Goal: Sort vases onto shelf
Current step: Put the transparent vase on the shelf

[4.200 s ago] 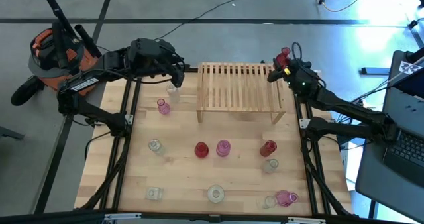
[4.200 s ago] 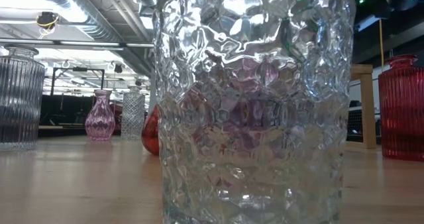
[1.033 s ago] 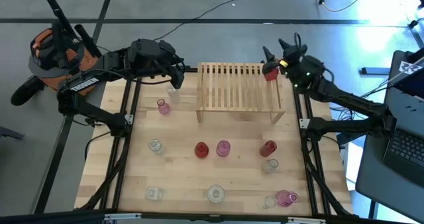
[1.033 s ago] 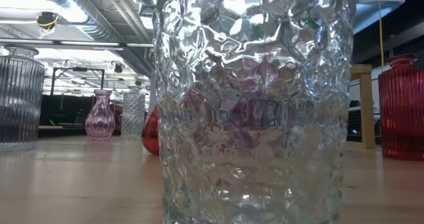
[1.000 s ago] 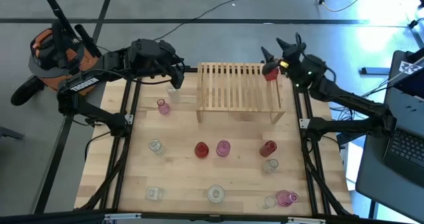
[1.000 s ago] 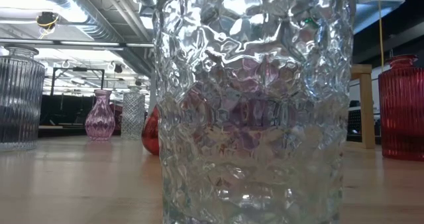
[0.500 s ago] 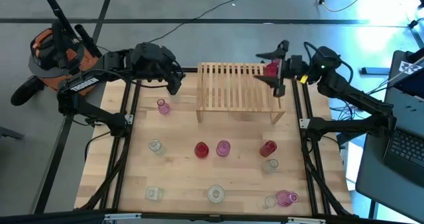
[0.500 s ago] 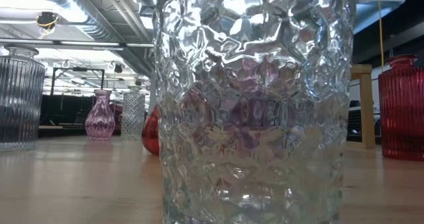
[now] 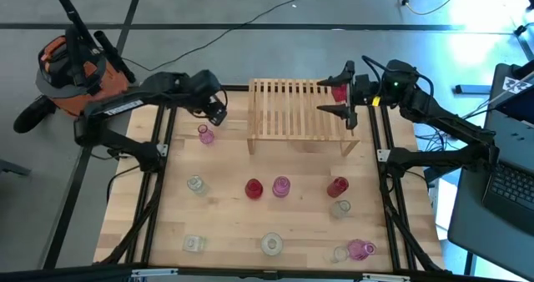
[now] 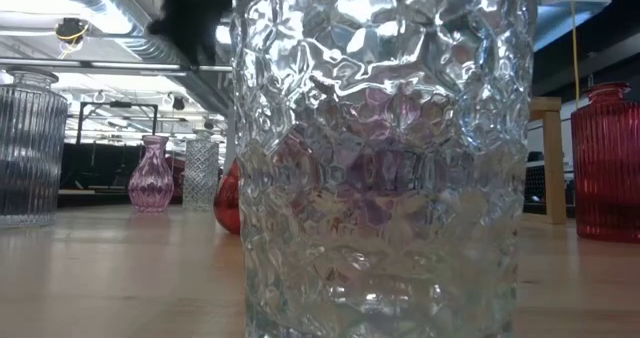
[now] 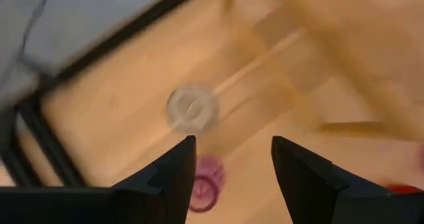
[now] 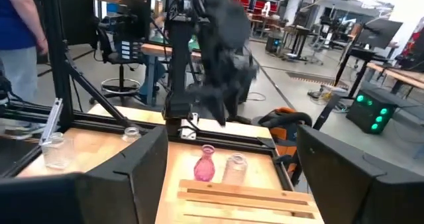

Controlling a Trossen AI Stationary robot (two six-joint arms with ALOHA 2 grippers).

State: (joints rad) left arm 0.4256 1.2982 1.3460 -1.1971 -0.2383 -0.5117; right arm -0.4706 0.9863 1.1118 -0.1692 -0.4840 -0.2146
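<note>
Both arms have swung since 1 second ago: the right pincer (image 9: 344, 87), then beside a red vase (image 9: 340, 88) at the shelf's (image 9: 299, 107) far right corner, now hangs above that corner with fingers spread wide and nothing between them. That vase now looks set on the shelf. The left pincer (image 9: 217, 112) has moved off the clear vase (image 11: 192, 107) toward the pink vase (image 9: 204, 133) on the counter (image 9: 225, 215), fingers apart and empty. About 11 vases stand on the counter, well apart from the shelf, so sorting seems barely begun.
</note>
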